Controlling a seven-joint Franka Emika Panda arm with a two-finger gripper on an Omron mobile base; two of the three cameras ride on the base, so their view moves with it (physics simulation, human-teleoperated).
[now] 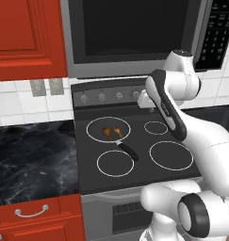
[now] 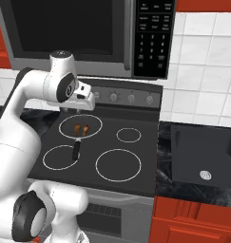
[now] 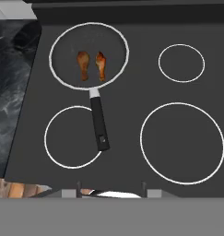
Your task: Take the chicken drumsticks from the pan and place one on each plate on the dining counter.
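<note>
**Both drumsticks in the pan, nothing plated yet**

At the far left, red cabinets hang above a white tiled wall. Below them a black marble tabletop (image 1: 33, 157) runs up to the stove, with red drawers (image 1: 28, 214) under it.

Next comes the dark stove (image 1: 134, 155). Its far left burner carries the pan (image 1: 109, 129), a shallow round pan with a pale rim. Its short black handle (image 3: 99, 124) points toward the robot, reaching over the edge of the near left burner ring (image 3: 73, 136). Two orange-brown drumsticks lie side by side in the middle of the pan, close together; whether they touch is unclear. In the hand view they are the left drumstick (image 3: 83, 64) and the right drumstick (image 3: 101, 65). The other three burner rings carry nothing.

The white arm reaches over the stove, and its end effector (image 2: 78, 111) hangs high above the middle of the stove, on the robot's side of the pan, well clear of the meat. It carries nothing. Its jaws are wide open.

A row of knobs (image 1: 110, 97) lines the back of the stove, with a microwave (image 2: 88, 33) mounted above. Right of the stove, more black tabletop (image 2: 197, 156) holds a dark sink (image 2: 205, 159).

As a judgement, the task is at its very start. Neither drumstick has been lifted. Everything is left to do: grasp one, carry it to a plate on the dining counter, then repeat for the second.
</note>
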